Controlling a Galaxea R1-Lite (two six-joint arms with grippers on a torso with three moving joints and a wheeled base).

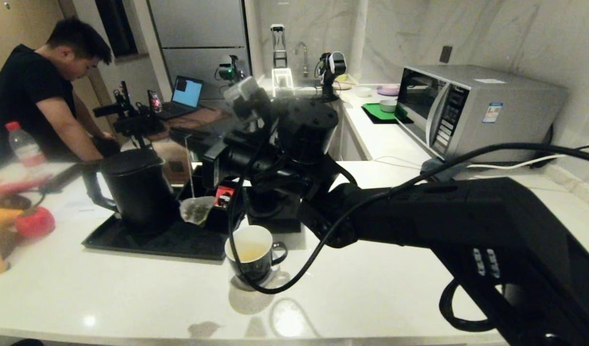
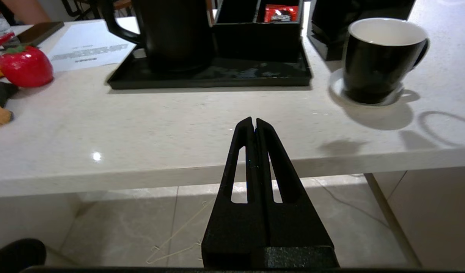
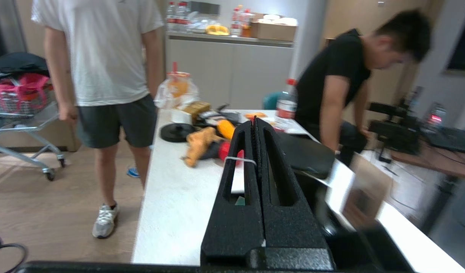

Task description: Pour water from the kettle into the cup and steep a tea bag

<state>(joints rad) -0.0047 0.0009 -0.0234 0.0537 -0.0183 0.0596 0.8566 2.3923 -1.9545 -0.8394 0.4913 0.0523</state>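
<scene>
Head view: cup (image 1: pixel 252 254) w/ yellowish water (image 1: pixel 249 252)

dim warm light is falling from overhead, the cup (image 1: pixel 254 254) casting soft shadows toward the counter (image 1: pixel 131 293) edge; glare spots are glinting beside them; right wrist view is blurring.

Matte black kettle (image 1: pixel 136 190) at 9 o'clock of glossy ceramic-looking cup (image 1: pixel 252 254); polished stone-like counter (image 1: pixel 131 293); brushed-metal microwave (image 1: pixel 472 108); rough-textured plastic gripper fingers (image 2: pixel 272 159).
</scene>
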